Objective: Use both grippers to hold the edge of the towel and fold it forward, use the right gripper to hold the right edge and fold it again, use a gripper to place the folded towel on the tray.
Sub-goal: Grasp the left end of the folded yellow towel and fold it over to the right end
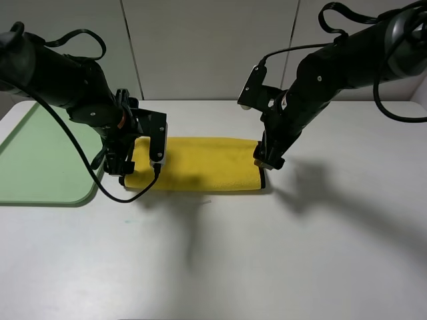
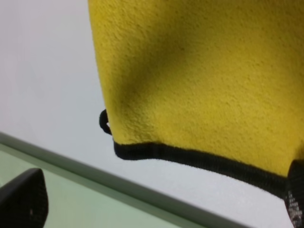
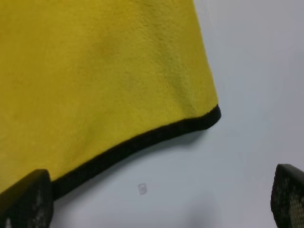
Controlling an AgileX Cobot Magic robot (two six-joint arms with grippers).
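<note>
The yellow towel (image 1: pixel 203 163) lies folded into a long strip on the white table. Its black edge (image 3: pixel 133 145) shows at the right end, and at the left end (image 2: pixel 199 159) with the small corner loop (image 2: pixel 102 121). My left gripper (image 1: pixel 137 170) hovers over the strip's left end. In the left wrist view it (image 2: pixel 159 197) is open, the fingertips (image 2: pixel 21 199) wide apart and off the cloth. My right gripper (image 1: pixel 267 160) is over the right end, and in the right wrist view it (image 3: pixel 156 197) is open and holds nothing. The pale green tray (image 1: pixel 40 153) lies at the far left.
The tray's rim (image 2: pixel 118 190) runs close to the towel's left end. The white table (image 1: pixel 267 253) extends in front of the towel and to its right. A pale wall stands behind.
</note>
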